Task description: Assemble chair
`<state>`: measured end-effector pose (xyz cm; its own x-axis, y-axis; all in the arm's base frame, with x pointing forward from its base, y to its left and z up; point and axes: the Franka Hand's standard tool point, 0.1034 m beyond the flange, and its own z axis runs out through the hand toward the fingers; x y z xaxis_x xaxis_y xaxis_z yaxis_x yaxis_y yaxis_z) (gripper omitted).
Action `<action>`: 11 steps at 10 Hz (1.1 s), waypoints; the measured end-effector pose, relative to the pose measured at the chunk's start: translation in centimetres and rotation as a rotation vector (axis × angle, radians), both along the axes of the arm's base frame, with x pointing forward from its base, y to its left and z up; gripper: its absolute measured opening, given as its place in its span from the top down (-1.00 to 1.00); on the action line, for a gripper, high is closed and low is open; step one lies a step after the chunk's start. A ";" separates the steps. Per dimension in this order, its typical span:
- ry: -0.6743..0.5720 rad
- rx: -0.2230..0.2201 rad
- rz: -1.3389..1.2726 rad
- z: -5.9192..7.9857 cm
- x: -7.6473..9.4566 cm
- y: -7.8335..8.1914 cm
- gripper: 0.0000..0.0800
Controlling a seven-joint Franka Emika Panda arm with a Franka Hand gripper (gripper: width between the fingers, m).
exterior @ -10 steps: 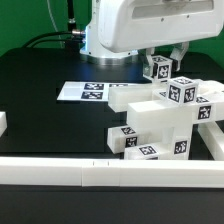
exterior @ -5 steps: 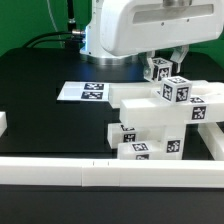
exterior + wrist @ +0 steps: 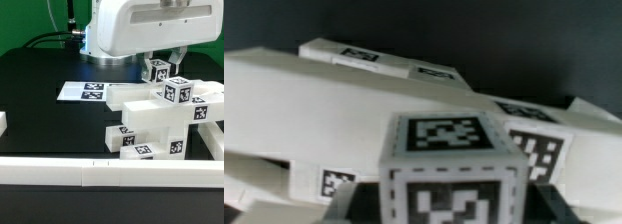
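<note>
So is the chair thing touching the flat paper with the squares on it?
Apart. In the exterior view, a strip of black table shows between the marker board and the lowest white blocks of the chair assembly.

No words, brand names or numbers can be read anywhere. The only signs are black-and-white square marker tags: several on the chair [image 3: 160,120], on its post ends and slab faces, and a row on the marker board [image 3: 85,91] lying flat on the table. Up close from the wrist, the tags on the chair [image 3: 438,150] show blocky patterns only.
</note>
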<state>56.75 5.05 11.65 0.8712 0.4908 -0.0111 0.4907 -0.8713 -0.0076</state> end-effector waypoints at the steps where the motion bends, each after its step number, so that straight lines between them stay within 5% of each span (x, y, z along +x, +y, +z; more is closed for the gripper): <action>1: -0.006 0.000 0.001 0.0 0.1 -0.1 0.29; 11: -0.006 -0.001 -0.128 0.0 0.1 0.0 0.29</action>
